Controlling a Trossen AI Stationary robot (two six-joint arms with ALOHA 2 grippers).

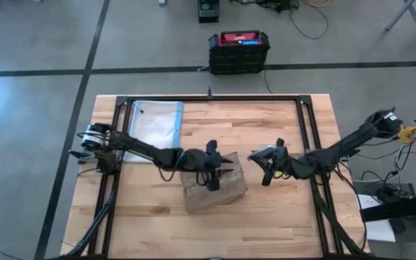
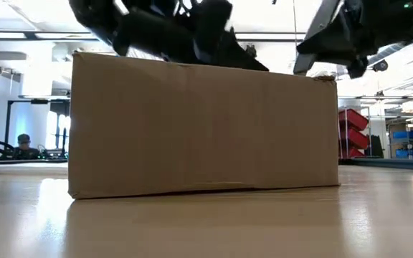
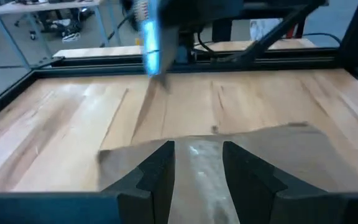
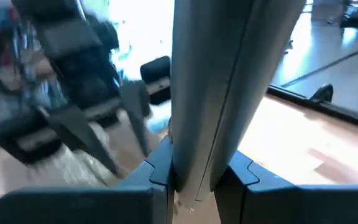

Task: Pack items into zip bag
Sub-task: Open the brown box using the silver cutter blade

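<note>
A brown cardboard box point(image 1: 214, 189) sits near the middle of the pale wooden table point(image 1: 280, 217), and in the low view its plain front wall point(image 2: 203, 125) fills most of the picture and hides whatever lies behind or inside it. A black metal frame point(image 1: 305, 115) borders the tabletop. On the floor beyond the table's far edge stands a black crate with a red top point(image 1: 238, 49), and a seated person point(image 2: 24, 145) shows far off in the room.

The left gripper point(image 1: 215, 172) hangs over the closed box, its jaws partly apart; the left wrist view shows pale, faintly glossy material point(image 3: 197, 171) between the two dark fingers point(image 3: 160, 171), but whether they grip it cannot be told. The right gripper point(image 1: 266, 160) is just beside the box's right side, its jaws closed on a smooth, glossy grey item, which rises between the fingers point(image 4: 244, 177).

The zip bag point(image 1: 154, 121) lies flat at the table's far left corner, well apart from the box: clear, rectangular plastic with a blue strip along its right edge. What it contains cannot be made out, and the small items cannot be picked out with certainty.
</note>
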